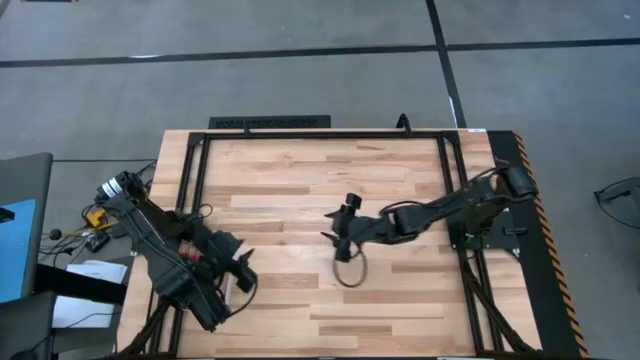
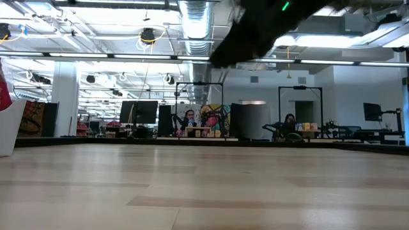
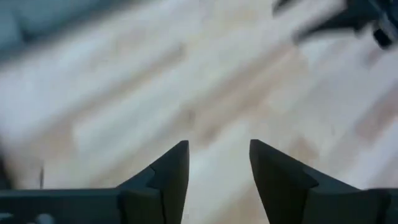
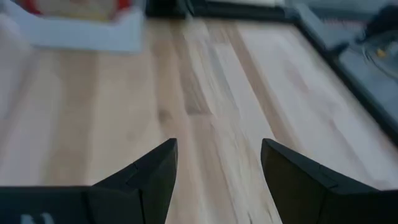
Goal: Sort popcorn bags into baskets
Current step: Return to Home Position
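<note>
All popcorn bags (image 4: 74, 6) we could see sat in the white tray (image 4: 93, 34), toward eight o'clock of the table (image 1: 300, 170); none lay loose, so sorting seemed done. The left gripper (image 3: 218, 144) there and the right gripper (image 4: 219, 144) at centre both gaped empty; only homing remained

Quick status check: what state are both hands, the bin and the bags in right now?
Left hand: open, holding nothing.
Right hand: open, holding nothing, above the table.
White bin: upright on the table, with bags inside.
Popcorn bags: lying in the bin; the number cannot be told.
</note>
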Controlling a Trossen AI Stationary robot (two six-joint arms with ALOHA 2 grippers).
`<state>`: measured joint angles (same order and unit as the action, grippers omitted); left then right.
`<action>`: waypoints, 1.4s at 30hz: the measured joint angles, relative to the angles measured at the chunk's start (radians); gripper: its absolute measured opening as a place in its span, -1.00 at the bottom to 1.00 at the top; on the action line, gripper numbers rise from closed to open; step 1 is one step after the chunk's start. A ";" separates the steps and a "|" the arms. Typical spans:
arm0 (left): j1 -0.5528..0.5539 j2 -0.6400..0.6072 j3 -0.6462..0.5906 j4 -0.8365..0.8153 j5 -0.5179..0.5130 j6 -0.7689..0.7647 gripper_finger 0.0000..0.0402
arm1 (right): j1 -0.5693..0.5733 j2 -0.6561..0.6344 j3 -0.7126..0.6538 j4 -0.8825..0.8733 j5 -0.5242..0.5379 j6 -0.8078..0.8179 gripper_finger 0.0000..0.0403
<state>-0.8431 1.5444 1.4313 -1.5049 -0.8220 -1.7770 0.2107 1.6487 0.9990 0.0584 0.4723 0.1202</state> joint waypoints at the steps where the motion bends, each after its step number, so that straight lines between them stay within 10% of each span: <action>1: 0.007 0.000 -0.012 0.036 -0.072 0.059 -0.24 | 0.013 -0.033 -0.012 0.005 0.000 -0.013 0.27; 13: 0.276 0.001 -0.254 0.839 -0.206 1.047 -0.67 | 0.118 -0.638 -0.385 0.174 -0.054 -0.031 0.20; 21: 0.515 0.001 -0.393 1.449 0.136 1.598 -0.98 | 0.233 -0.970 -0.545 0.112 0.045 -0.016 -0.58; 25: 0.602 -0.013 -0.409 1.536 0.213 1.705 -0.97 | 0.266 -1.081 -0.577 0.003 0.079 0.037 -0.94; 42: 0.891 -0.446 -0.882 1.972 0.550 1.830 -1.00 | 0.303 -1.499 -0.610 -0.212 0.115 -0.052 -0.97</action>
<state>0.0476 1.0982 0.5497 0.4666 -0.2718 0.0531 0.5134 0.1492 0.3885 -0.1540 0.5877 0.0679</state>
